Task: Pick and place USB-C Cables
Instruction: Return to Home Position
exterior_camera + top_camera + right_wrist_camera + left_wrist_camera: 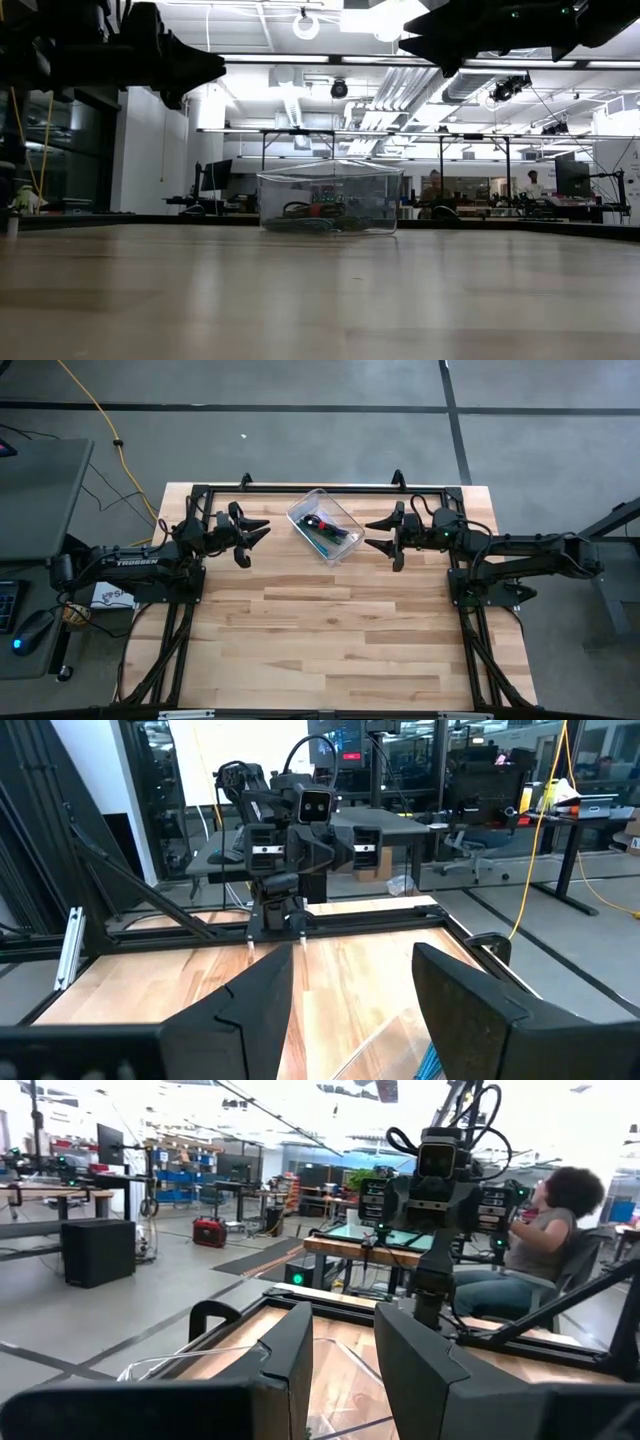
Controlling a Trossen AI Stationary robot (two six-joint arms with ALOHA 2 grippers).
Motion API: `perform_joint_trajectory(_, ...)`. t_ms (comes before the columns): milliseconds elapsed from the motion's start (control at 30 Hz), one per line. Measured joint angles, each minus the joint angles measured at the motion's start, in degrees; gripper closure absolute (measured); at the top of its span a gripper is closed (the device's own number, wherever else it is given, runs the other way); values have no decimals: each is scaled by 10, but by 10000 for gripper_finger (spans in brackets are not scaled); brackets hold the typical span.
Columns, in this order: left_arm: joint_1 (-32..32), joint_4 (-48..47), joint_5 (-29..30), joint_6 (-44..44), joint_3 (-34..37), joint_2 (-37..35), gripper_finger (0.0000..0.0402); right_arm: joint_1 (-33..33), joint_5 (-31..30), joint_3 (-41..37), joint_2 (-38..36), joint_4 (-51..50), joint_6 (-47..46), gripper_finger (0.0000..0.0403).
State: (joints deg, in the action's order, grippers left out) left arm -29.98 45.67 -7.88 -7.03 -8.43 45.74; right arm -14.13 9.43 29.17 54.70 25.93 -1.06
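Left pincer [256,537], right pincer [370,534] splayed; cables [325,528] in bin [300,506] indistinct.

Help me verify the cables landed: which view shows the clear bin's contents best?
The high view: it looks straight down into the clear bin, where the bundled cables lie together. The low view shows them side-on, jumbled behind its wall. The left wrist view catches only the rim; the right wrist view only a teal sliver.

Upper centre of the high view, the bin [343,520] sits on the table [330,640] with the cables [322,528] inside; the left gripper [266,528] is to its left, the right gripper [368,534] to its right.
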Motion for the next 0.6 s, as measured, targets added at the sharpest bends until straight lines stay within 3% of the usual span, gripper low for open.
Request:
perform_joint_trajectory(333, 0, -37, -25, 15, 0, -13, 314, 0, 0, 0, 0, -13, 0, 206)
perform_joint_trajectory(533, 0, -64, -90, 2, 0, -49, 390, 0, -1, 0, 0, -31, -4, 206)
perform_joint_trajectory(600, 0, -84, -89, 2, 0, -65, 394, 0, -2, 0, 0, -34, -4, 206)
